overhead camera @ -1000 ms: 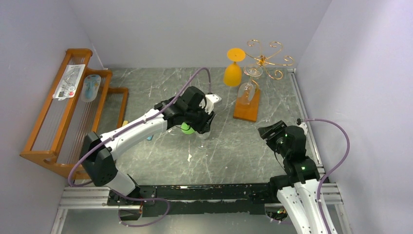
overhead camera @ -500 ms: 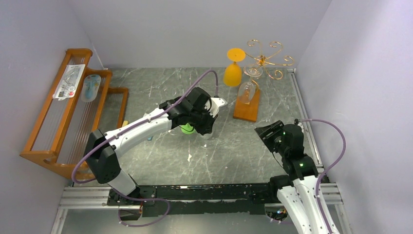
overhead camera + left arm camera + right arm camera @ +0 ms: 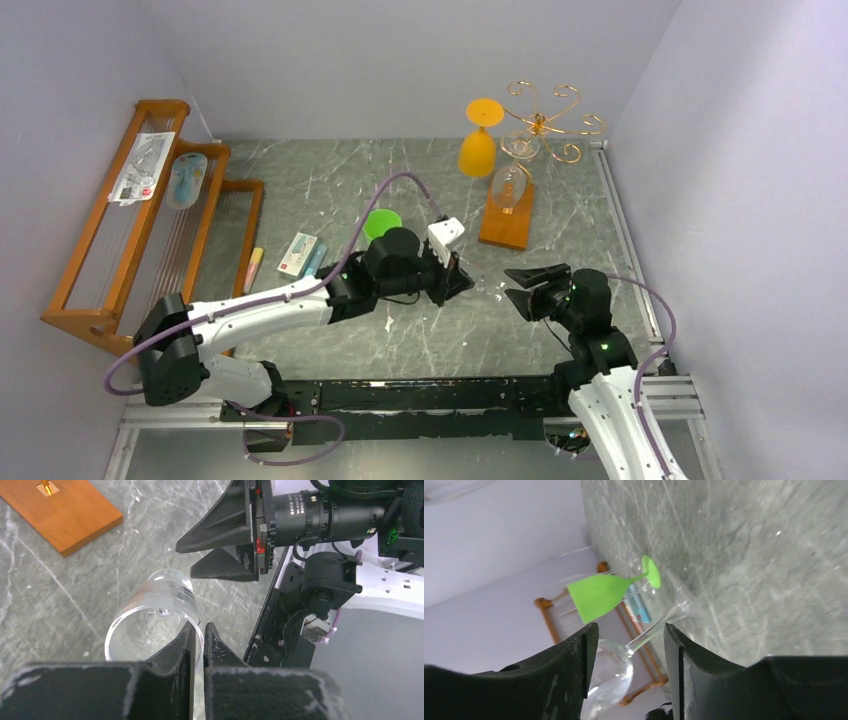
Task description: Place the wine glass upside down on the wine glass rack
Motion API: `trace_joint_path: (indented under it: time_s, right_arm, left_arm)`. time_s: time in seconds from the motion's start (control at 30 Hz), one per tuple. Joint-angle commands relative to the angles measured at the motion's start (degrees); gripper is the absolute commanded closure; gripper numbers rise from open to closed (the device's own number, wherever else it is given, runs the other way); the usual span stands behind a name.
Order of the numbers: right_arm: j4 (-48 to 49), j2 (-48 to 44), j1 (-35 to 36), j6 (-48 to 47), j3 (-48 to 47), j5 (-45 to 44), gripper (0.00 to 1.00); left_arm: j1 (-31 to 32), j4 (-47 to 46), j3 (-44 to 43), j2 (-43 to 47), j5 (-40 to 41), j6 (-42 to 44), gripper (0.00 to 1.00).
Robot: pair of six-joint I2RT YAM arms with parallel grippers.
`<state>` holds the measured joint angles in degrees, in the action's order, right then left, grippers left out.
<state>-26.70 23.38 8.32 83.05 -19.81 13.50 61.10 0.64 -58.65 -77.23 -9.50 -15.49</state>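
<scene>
My left gripper (image 3: pixel 198 630) is shut on the rim of a clear wine glass (image 3: pixel 152 612), one finger inside the bowl and one outside. The glass lies tilted above the table, foot pointing away. In the top view my left gripper (image 3: pixel 460 280) faces my right gripper (image 3: pixel 515 288) at the table's centre front. My right gripper (image 3: pixel 629 640) is open, with the glass's stem (image 3: pixel 651 630) and bowl (image 3: pixel 611 675) in front of its fingertips, untouched. The wine glass rack (image 3: pixel 545 122), gold wire on a wooden base (image 3: pixel 60 515), stands at the back right with an orange glass (image 3: pixel 479 148) and a clear glass (image 3: pixel 508 185) hanging on it.
A green glass (image 3: pixel 382 223) stands upright behind my left arm. A large slatted wooden rack (image 3: pixel 95 290) with packets lines the left wall. A small box (image 3: pixel 298 253) and a pink marker (image 3: pixel 252 268) lie beside it. A metal rail (image 3: pixel 625 240) runs along the right edge.
My left gripper closed on the clear glass and carried it from beside the green glass toward the front right. My right gripper swung left to face it.
</scene>
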Motion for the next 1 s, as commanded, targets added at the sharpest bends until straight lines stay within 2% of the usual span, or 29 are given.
trace_joint_path:
  time_s: [0.0,0.17,0.33,0.53,0.73,0.83,0.97]
  right_arm:
    - [5.80,0.38,0.07,12.78,2.05,6.40,0.48]
    - [1.81,-0.90,0.11,16.98,1.53,5.92,0.53]
    - [-3.49,-3.66,0.04,19.22,0.76,2.33,0.51]
    - [0.88,-3.25,0.09,21.15,2.42,3.12,0.49]
    - [6.04,-1.01,0.07,21.81,3.38,4.86,0.52]
    - [6.48,-1.25,0.10,21.98,3.37,4.62,0.56]
    - [7.22,-1.73,0.05,22.18,3.59,5.05,0.70]
  left_arm:
    - [3.86,-21.82,4.85,0.37,11.07,-2.66,0.95]
    - [8.24,-30.51,7.77,-0.42,18.97,-0.42,0.95]
    - [10.47,-35.56,9.26,-1.13,21.13,1.18,0.95]
    - [12.34,-37.80,10.21,-2.10,22.33,1.49,0.95]
    - [13.23,-38.78,10.83,-2.57,23.81,1.46,0.95]
    - [13.39,-39.00,11.11,-2.57,24.16,1.48,0.95]
    - [13.60,-39.09,11.34,-2.81,24.15,1.71,0.95]
